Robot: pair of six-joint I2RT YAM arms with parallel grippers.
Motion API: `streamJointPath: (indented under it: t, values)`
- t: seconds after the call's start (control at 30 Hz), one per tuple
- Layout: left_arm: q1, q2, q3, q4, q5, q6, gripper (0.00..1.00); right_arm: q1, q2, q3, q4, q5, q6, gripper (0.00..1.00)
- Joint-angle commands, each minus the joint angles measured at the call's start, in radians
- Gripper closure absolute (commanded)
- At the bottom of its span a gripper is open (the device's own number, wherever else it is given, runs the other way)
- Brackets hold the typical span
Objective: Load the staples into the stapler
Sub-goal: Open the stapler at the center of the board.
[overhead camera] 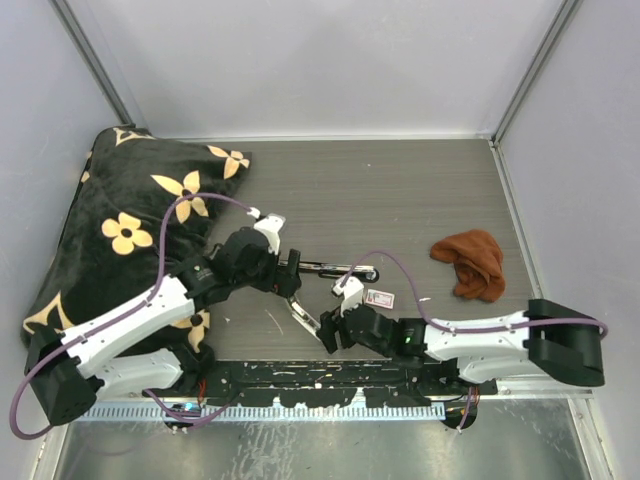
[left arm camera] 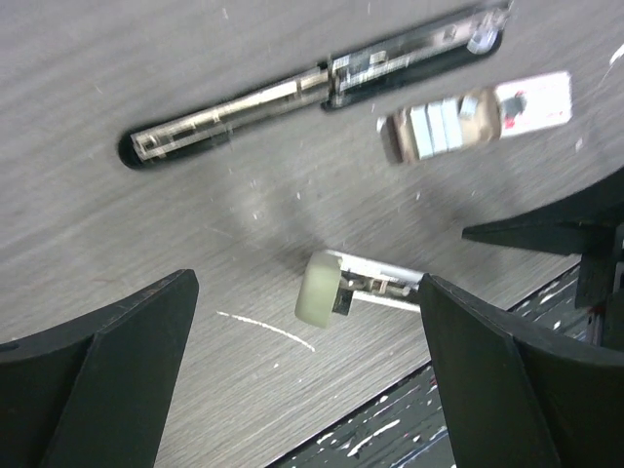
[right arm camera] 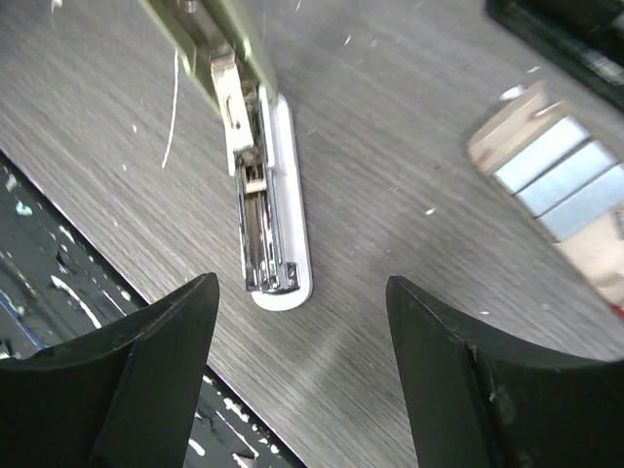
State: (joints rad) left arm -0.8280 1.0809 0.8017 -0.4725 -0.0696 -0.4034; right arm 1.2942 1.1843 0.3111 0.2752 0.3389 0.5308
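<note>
Where the two pincers meet, stapler [overhead camera: 303, 314]: lies splayed open on the surface just below centre of the top view. The black bar running right is a separate thing; the stapler is the pale one angled toward the lower edge. Opened this way its metal faces up, which looks like readiness for loading.
Channel [right arm camera: 261, 229]: left of centre in the right wrist view, bare metal on a white base. Whether any strip sits in it cannot be told.
Staples [right arm camera: 558, 175]: silvery blocks at the right edge of the right wrist view, lying in their box on the surface, near the stapler and apart from both pincers. Not yet loaded.
Box [overhead camera: 378, 298]: small, red-and-white, just right of the stapler in the top view. It keeps the strips together close to the right arm.
Left pincer [left arm camera: 307, 288]: wide open and empty, hovering over the stapler's end, probably placed to steady the stapler.
Right pincer [right arm camera: 302, 288]: fingers apart with nothing between them, above the channel's tip. It is probably the one to fetch a strip.
Cloth [overhead camera: 470, 262]: brown, crumpled, right of centre, well apart.
Cushion [overhead camera: 110, 190]: black, flowered, at the left edge.
</note>
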Motion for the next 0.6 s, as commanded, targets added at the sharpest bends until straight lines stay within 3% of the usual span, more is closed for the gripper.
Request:
streamJointPath:
  t: [0.0,0.17,0.3,0.57]
  values:
    - [0.042,-0.037,0.179,-0.101,-0.055,0.000,0.02,-0.016,-0.125,0.149,-0.273,0.164,0.068,0.23]
    - [0.150,0.020,0.371,-0.259,0.019,0.050,0.02,-0.133,-0.169,0.257,-0.530,0.167,0.156,0.23]
    - [0.217,0.013,0.429,-0.289,-0.009,0.120,0.02,-0.273,-0.128,0.304,-0.603,0.095,0.205,0.34]
    - [0.244,-0.079,0.292,-0.189,-0.160,0.206,0.02,-0.326,0.090,0.390,-0.612,0.122,0.305,0.47]
